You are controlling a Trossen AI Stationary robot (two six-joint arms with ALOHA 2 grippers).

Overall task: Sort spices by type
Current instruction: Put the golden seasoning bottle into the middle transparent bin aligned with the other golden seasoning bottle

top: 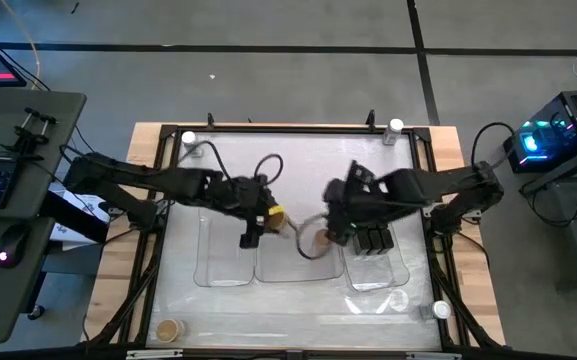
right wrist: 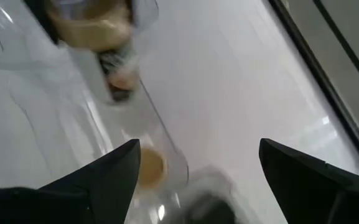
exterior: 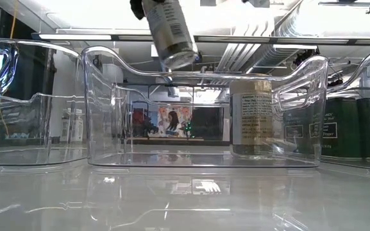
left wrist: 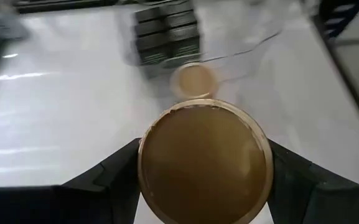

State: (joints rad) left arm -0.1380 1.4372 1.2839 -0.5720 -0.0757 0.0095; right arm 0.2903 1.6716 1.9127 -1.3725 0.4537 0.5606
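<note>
While the open right gripper [top: 320, 238] hovers nearby, the left gripper [top: 271, 214] clamps a tan-topped jar [left wrist: 204, 163].

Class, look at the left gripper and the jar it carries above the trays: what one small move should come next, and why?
Probably lower the tan-topped jar into the middle tray. The left gripper is shut on it and holds it tilted above that tray, where one tan-topped jar of the same kind already stands. The right gripper is open beside it, holding nothing.
</note>
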